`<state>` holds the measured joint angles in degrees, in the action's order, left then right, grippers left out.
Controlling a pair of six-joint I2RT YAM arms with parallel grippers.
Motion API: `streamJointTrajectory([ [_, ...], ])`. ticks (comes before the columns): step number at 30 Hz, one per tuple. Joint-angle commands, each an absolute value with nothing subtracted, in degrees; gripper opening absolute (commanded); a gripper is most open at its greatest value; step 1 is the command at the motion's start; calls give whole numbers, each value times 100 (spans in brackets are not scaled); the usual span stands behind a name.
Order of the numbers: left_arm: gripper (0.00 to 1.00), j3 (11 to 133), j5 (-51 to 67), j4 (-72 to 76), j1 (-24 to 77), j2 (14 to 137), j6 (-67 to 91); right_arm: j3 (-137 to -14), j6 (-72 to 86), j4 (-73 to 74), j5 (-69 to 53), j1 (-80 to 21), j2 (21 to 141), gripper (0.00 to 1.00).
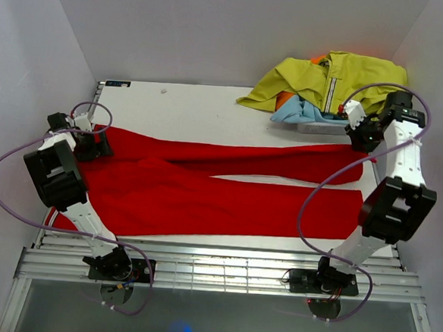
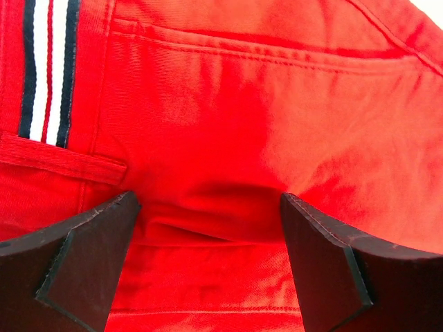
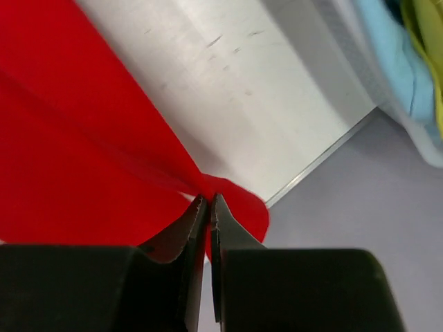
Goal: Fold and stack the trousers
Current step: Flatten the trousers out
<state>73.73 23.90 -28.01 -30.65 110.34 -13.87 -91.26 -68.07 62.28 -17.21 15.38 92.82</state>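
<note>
The red trousers (image 1: pixel 204 195) lie spread across the table, waist at the left and both legs running right. My left gripper (image 1: pixel 101 144) is over the waist end. In the left wrist view it (image 2: pixel 208 200) stands open just above the red cloth (image 2: pixel 242 117), near a pocket seam and a striped band (image 2: pixel 47 69), with a low fold between its fingers. My right gripper (image 1: pixel 358 137) is at the end of the far leg. In the right wrist view it (image 3: pixel 208 198) is shut on the red hem (image 3: pixel 239 200), pinched at the table's edge.
A yellow-green zip jacket (image 1: pixel 326 82) and a light blue garment (image 1: pixel 301 111) are heaped at the back right corner, close behind my right gripper. The white table (image 1: pixel 180 106) is bare behind the trousers. Its right edge (image 3: pixel 325 155) runs just past the pinched hem.
</note>
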Motion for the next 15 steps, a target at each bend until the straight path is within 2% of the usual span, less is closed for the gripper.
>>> streamJointTrajectory([
  [1, 96, 7225, 2329, -2997, -3138, 10969, -1354, -9685, -5486, 4775, -1416, 1574, 10211, 8],
  [5, 98, 7172, 2390, -2901, -3129, 10881, -1292, -9886, -4845, 3580, -400, 1293, 11500, 9],
  [7, 98, 7154, 2434, -2865, -3129, 10802, -1292, -9958, -4580, 3262, 138, 1204, 12012, 23],
  [11, 98, 6944, 2742, -2550, -3138, 10206, -1354, -9950, -4062, 2841, 510, 1186, 11954, 60],
  [12, 98, 6891, 2864, -2462, -3138, 9900, -1345, -9723, -4034, 2752, 536, 1187, 11797, 76],
  [15, 98, 7048, 3206, -2373, -3138, 9511, -1310, -9362, -4017, 2576, 422, 1187, 11050, 77],
])
